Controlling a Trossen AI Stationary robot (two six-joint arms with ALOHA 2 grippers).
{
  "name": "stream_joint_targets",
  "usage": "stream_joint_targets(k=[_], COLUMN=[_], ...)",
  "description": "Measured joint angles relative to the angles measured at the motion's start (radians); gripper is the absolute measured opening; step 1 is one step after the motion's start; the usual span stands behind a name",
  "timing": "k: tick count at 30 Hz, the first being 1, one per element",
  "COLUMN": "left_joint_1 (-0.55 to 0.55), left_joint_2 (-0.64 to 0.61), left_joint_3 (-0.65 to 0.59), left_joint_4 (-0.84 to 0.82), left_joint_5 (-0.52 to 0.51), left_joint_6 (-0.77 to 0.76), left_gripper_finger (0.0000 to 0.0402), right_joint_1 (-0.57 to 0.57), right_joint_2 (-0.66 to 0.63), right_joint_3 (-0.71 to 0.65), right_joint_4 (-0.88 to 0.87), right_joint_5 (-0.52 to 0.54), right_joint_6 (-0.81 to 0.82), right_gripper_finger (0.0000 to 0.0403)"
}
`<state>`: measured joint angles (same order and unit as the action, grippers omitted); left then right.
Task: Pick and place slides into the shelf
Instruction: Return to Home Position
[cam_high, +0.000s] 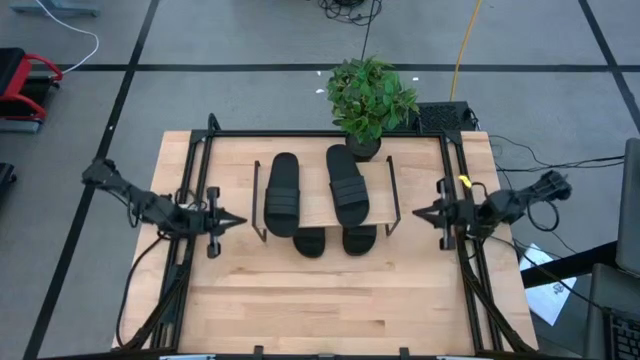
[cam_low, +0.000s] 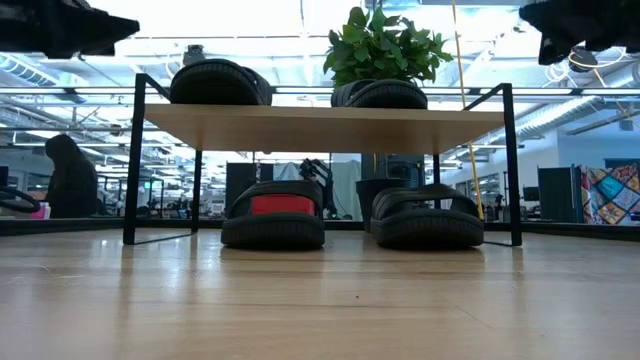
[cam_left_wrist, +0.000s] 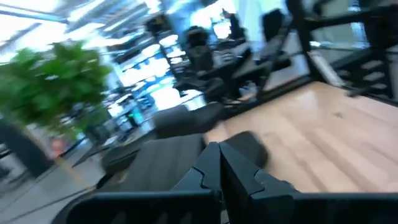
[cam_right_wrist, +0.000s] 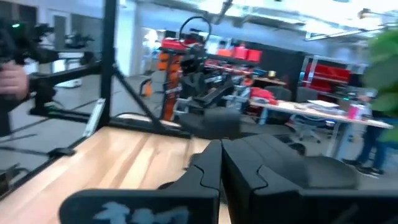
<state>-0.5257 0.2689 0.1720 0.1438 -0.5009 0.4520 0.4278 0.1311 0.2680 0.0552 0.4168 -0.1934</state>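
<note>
The shelf (cam_high: 320, 208) stands mid-table, its light plank (cam_low: 320, 128) on thin black legs. Two black slides (cam_high: 283, 188) (cam_high: 347, 185) lie sole-down on the plank. Two more slides (cam_low: 273, 215) (cam_low: 428, 215) rest on the tabletop beneath it, their ends (cam_high: 309, 242) (cam_high: 359, 240) poking out toward the near edge. My left gripper (cam_high: 238, 222) hovers left of the shelf, shut and empty, pointing level at it. My right gripper (cam_high: 417, 212) hovers right of the shelf, shut and empty, pointing back toward it.
A potted green plant (cam_high: 370, 95) stands at the table's far edge, just behind the shelf. Black frame rails (cam_high: 190, 200) (cam_high: 462, 200) run along the table's left and right sides. Bare wooden tabletop (cam_high: 320, 310) stretches from the shelf to the near edge.
</note>
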Motion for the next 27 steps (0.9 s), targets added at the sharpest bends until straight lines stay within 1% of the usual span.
stream_joint_targets(k=[3,5,10,12,14,16,18,22,24,27], left_joint_1=[0.049,0.067,0.07,0.065,0.058,0.055,0.054,0.054,0.054,0.052], left_joint_2=[-0.071,-0.121,-0.232,-0.265,-0.265,-0.264,-0.263,-0.265,-0.259,-0.259], left_joint_3=[-0.02,-0.033,-0.04,-0.041,-0.039,-0.043,-0.064,-0.123,-0.13,-0.13], left_joint_4=[-0.026,-0.072,-0.236,-0.253,-0.238,-0.242,-0.213,-0.188,-0.161,-0.167], left_joint_5=[0.0,0.004,-0.011,-0.003,-0.001,-0.029,-0.056,-0.074,-0.071,-0.051], left_joint_6=[-0.026,-0.062,-0.157,-0.175,-0.172,-0.175,-0.179,-0.19,-0.201,-0.192], left_gripper_finger=[0.0,0.0,0.0,0.0,0.0,0.0,0.0,0.0,0.0,0.0], right_joint_1=[-0.04,-0.054,-0.049,-0.048,-0.048,-0.047,-0.046,-0.045,-0.046,-0.045], right_joint_2=[-0.079,-0.124,-0.128,-0.13,-0.13,-0.129,-0.13,-0.13,-0.129,-0.13], right_joint_3=[0.0,0.0,0.002,0.003,0.002,0.001,-0.011,-0.04,-0.057,-0.066], right_joint_4=[-0.081,-0.13,-0.191,-0.232,-0.25,-0.254,-0.256,-0.225,-0.188,-0.159], right_joint_5=[-0.001,-0.001,-0.026,-0.004,0.026,0.024,0.021,-0.065,-0.08,-0.083], right_joint_6=[0.026,0.057,0.105,0.12,0.14,0.141,0.144,0.1,0.098,0.103], right_gripper_finger=[0.0,0.0,0.0,0.0,0.0,0.0,0.0,0.0,0.0,0.0])
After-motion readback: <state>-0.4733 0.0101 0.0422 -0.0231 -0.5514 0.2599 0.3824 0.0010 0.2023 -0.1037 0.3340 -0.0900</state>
